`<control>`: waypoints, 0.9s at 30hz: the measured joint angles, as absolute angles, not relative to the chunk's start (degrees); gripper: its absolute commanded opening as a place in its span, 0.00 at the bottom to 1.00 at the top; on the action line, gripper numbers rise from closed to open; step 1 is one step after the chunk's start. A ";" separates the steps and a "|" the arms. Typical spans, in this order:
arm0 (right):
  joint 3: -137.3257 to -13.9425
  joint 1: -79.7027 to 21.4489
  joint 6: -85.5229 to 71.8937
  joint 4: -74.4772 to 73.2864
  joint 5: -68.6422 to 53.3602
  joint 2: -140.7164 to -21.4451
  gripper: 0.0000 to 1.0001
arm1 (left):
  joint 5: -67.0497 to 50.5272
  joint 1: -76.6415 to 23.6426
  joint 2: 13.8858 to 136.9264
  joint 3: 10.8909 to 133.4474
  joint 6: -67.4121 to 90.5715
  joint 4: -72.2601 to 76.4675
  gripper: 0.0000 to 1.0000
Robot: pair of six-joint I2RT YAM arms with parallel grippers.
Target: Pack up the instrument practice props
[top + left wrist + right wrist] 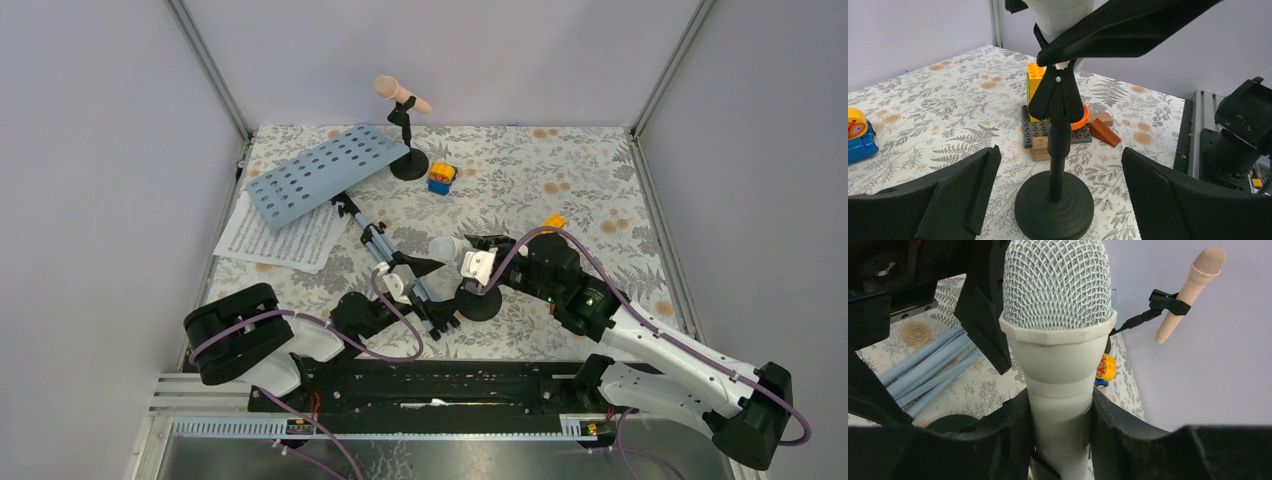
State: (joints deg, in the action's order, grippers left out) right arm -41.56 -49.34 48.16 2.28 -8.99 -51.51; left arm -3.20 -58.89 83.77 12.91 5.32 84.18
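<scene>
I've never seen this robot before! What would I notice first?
Probably the big white microphone, squeezed between the right arm's fingers near the front middle of the table. Next, the pink microphone, clipped in its black holder at the far edge. Then the light-blue music rack, lying down on the left, partly over white sheet-music pages.

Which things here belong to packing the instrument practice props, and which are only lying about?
To pack: light-blue music rack, sheet-music pages, pink microphone, white microphone, far mic holder, near mic holder.
Lying about: colourful toy blocks, brown wooden blocks.
</scene>
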 measured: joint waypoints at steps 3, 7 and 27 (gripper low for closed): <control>-41.56 -49.34 48.16 2.39 -9.78 -51.51 0.02 | -2.76 -58.94 84.36 13.80 4.43 84.23 0.99; -41.52 -49.34 48.12 2.44 -10.63 -51.51 0.00 | -2.33 -58.94 86.15 15.70 2.79 84.33 0.99; -41.28 -49.21 47.51 1.52 -11.03 -50.26 0.00 | -4.73 -58.85 93.89 24.43 -0.16 86.04 0.00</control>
State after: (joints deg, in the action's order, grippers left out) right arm -41.28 -49.21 47.51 1.52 -11.03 -50.26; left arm -4.73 -58.85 93.89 24.43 -0.16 86.04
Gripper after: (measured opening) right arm 0.457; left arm 0.262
